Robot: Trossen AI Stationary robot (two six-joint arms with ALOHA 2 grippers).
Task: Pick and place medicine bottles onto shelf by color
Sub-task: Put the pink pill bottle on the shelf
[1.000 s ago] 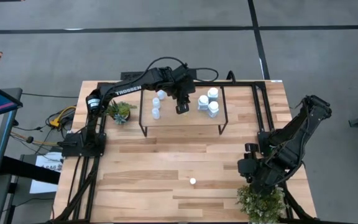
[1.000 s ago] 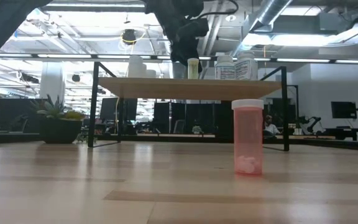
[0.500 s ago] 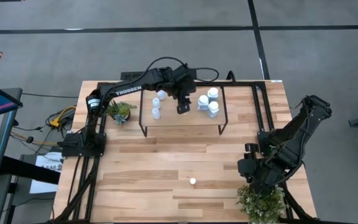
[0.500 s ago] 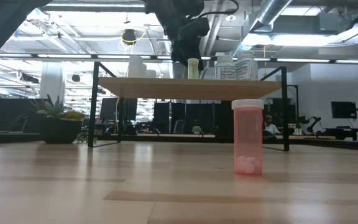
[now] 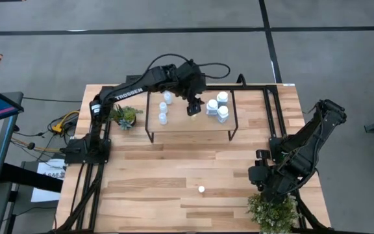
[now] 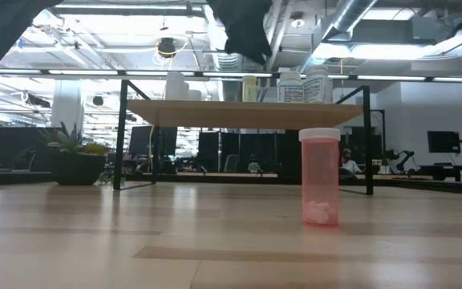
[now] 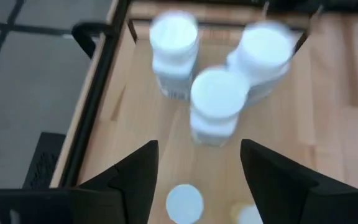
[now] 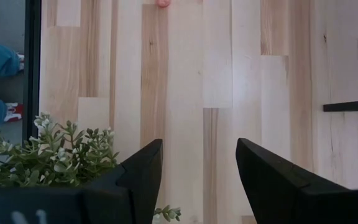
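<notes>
Pink bottle (image 6: 320, 178) tall in low view, white dot overhead (image 5: 201, 190)

Left gripper (image 5: 192, 110) hangs with fingers apart; right gripper (image 5: 257, 174), fingers spread, waits low.

1. White bottles (image 5: 218, 107): three, on the shelf (image 5: 174, 125).
2. Small bottles (image 5: 165, 107) on the shelf: five, cap colour unclear.
3. Pink bottle (image 6: 320, 177): one, on the table (image 5: 174, 169).
4. Potted plants (image 5: 124, 116): two.
5. Arms: two.
</notes>
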